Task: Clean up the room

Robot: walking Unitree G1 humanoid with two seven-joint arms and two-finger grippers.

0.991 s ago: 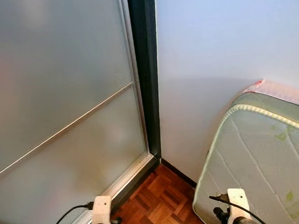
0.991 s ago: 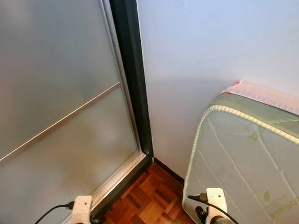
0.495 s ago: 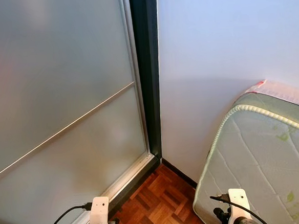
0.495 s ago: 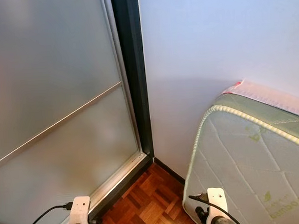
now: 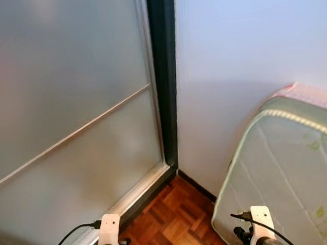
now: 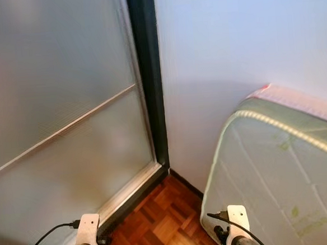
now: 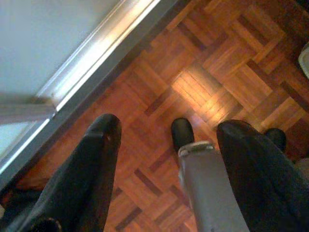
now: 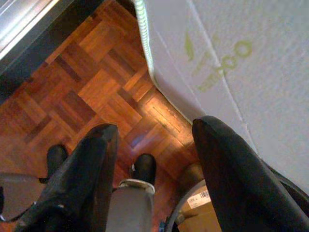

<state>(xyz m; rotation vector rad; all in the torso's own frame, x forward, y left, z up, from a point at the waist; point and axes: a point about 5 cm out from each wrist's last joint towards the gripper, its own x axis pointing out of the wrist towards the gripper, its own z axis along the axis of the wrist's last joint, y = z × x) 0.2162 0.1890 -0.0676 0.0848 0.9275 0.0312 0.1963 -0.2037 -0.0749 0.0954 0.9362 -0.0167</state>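
Note:
I face a room corner where a frosted glass sliding door (image 5: 68, 118) meets a pale wall (image 5: 242, 38). Both arms hang low, with only their white wrist mounts at the bottom edge of the eye views. My left gripper (image 7: 166, 140) is open over the wooden parquet floor (image 7: 203, 87), nothing between its fingers. My right gripper (image 8: 152, 133) is open too, hanging over the parquet right beside a pale green quilted mattress (image 8: 231, 63).
The mattress (image 5: 290, 169) leans on its side against the wall at the right. A dark door frame (image 5: 165, 77) and a silver floor track (image 5: 135, 194) run into the corner. A robot leg and foot (image 7: 183, 135) stand on the parquet. A cardboard box (image 8: 203, 212) sits near the mattress.
The whole picture has shifted slightly right and blurred, so the camera has moved. Both arms hang as before.

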